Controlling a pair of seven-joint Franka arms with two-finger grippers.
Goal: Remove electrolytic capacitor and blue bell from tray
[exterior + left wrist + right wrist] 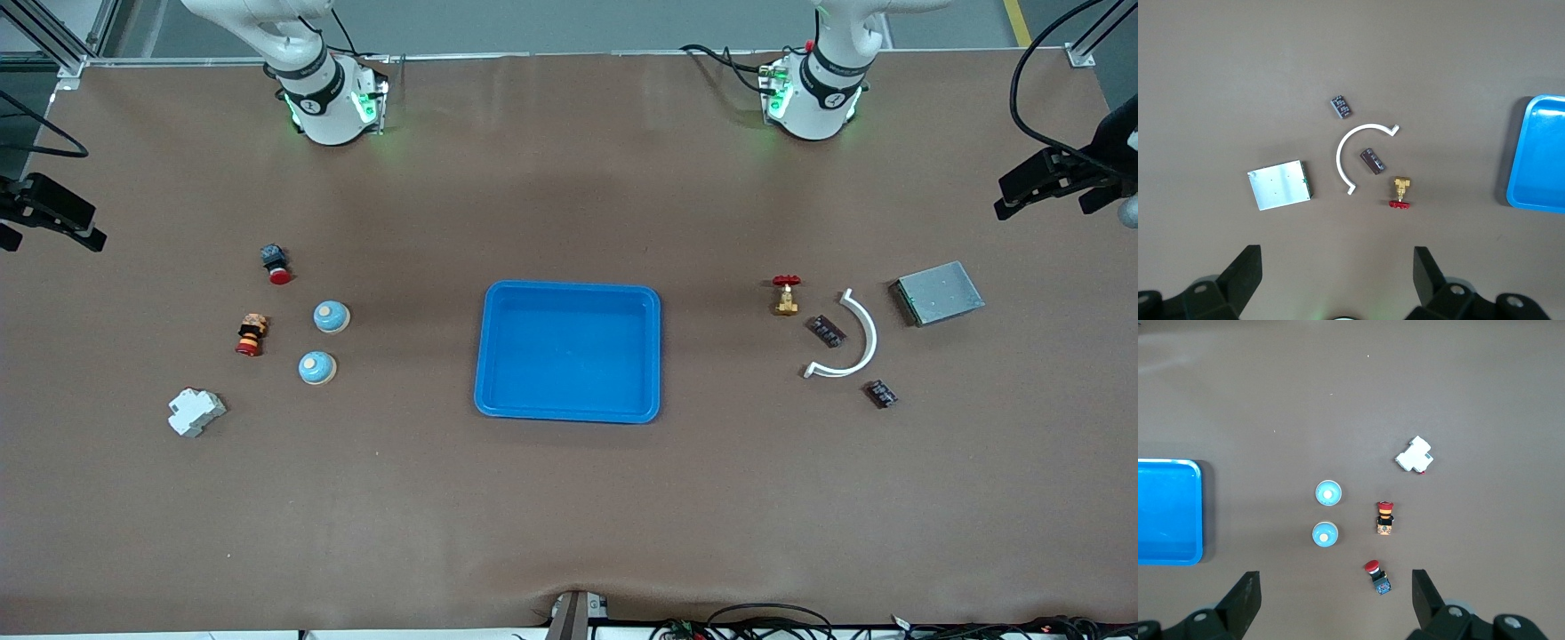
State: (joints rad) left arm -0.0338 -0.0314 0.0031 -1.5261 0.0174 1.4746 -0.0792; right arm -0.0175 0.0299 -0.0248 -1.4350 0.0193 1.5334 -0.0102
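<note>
Already the blue tray (569, 351) at the middle of the table holds nothing, so both task items appear to lie outside it.

Toward the right arm's end of the table sit two blue bells (331, 316) (316, 367), side by side but apart, with a white breaker block (196, 412) nearer the front camera and two red-capped push buttons (251, 335) (276, 263) close by. The right gripper (1335, 600) hangs high over this group with its jaws spread wide and empty; in the right wrist view the bells (1328, 493) (1325, 534) lie on the table well below the fingers, roughly between their lines.

A bell looks like a light, rigid dome with a smooth, probably slippery shell. A pinch low across its base would likely hold better than one on the curved crown.

Toward the left arm's end lie two dark electrolytic capacitors (826, 331) (881, 393), one inside the curve of a white arc piece (855, 340), the other just outside it, nearer the front camera. A brass valve with a red handwheel (786, 295) and a grey metal plate (938, 292) are close by. The left gripper (1337, 280) hovers high above them, jaws likewise wide and empty; the capacitors (1341, 106) (1372, 161) lie far beneath it.

Each capacitor seems a small, light, stiff cylinder lying on its side and liable to roll. Gripping across the body would suit it.
</note>
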